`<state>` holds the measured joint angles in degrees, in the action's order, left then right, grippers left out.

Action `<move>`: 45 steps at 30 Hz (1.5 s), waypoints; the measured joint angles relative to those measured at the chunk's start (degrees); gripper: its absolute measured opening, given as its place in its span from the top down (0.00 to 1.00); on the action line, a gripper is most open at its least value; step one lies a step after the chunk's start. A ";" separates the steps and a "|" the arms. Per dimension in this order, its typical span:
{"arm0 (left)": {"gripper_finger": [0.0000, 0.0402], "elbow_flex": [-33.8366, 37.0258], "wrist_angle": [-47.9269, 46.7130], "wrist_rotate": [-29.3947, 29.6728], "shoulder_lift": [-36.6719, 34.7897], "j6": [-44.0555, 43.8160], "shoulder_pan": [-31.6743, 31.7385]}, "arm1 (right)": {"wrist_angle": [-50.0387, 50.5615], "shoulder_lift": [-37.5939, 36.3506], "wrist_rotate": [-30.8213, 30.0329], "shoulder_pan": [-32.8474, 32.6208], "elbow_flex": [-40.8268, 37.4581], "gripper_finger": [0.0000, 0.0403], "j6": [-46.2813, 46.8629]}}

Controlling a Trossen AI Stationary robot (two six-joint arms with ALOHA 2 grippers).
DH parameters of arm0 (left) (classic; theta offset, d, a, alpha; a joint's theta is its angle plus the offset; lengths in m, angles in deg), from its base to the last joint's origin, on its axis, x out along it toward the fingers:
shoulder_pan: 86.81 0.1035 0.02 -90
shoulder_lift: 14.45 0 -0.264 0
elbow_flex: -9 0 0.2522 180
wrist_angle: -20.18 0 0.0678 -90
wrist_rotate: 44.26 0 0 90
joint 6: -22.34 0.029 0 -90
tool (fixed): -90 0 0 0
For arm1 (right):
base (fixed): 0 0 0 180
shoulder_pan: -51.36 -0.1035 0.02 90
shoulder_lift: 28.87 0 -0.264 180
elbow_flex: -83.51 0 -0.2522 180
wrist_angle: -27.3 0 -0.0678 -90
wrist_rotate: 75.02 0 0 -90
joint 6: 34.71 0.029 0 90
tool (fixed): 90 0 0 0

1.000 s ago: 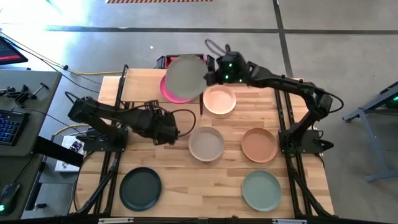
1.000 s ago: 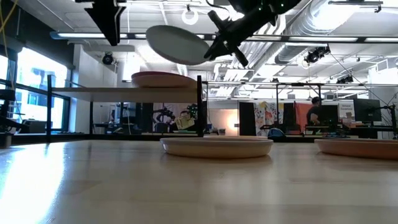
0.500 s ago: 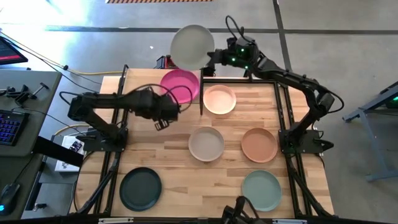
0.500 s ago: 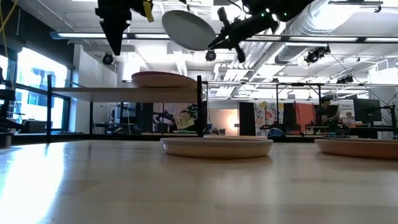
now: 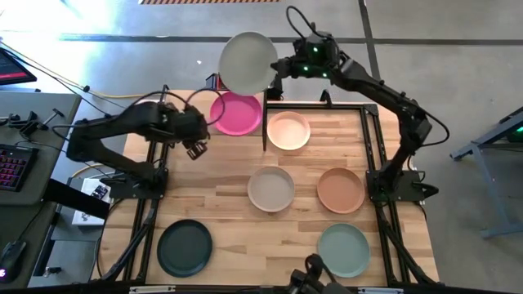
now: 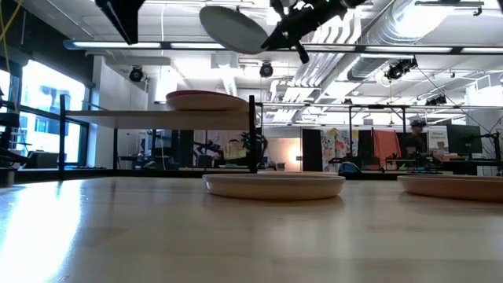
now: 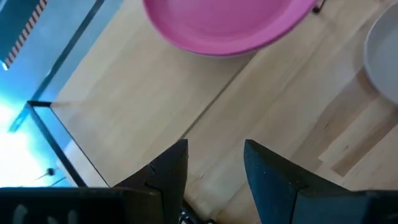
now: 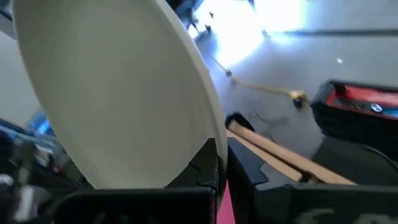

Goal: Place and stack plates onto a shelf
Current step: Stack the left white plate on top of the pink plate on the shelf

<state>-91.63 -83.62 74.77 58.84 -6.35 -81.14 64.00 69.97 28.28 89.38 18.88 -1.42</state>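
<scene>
One move left for this plate: down and slightly toward the table's middle, onto the pink plate (image 5: 237,113) already on the shelf (image 5: 184,110). Shelf at the table's (image 5: 245,212) far-left corner. Right claw (image 5: 278,69) clenched on the rim of the off-white plate (image 5: 248,62), held high and tilted, just beyond the shelf's far edge. Left claw (image 5: 194,149) released, empty, above the shelf's near edge, so nearer the shelf but idle. Off-white plate: round, matte, shallow, same size as the pink one.

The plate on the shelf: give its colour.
Magenta plate, lying on the shelf; clearest in the high view.
</scene>
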 joint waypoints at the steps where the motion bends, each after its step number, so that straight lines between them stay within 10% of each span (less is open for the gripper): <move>1: 0.64 -0.02 -0.02 -0.01 -0.71 -0.69 0.00 | 2.54 1.21 -0.01 -0.23 2.27 1.00 -0.72; 16: 0.64 -0.02 0.04 -3.45 -4.80 -4.22 -0.13 | 30.86 18.83 2.50 -2.70 27.67 1.00 -3.68; 45: 0.64 0.00 0.02 -3.41 -4.62 -4.24 -0.15 | 33.46 24.68 3.47 -6.04 27.65 1.00 -3.43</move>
<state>-91.63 -83.60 71.36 54.22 -10.59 -81.30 97.47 94.65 31.75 83.34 46.53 -4.85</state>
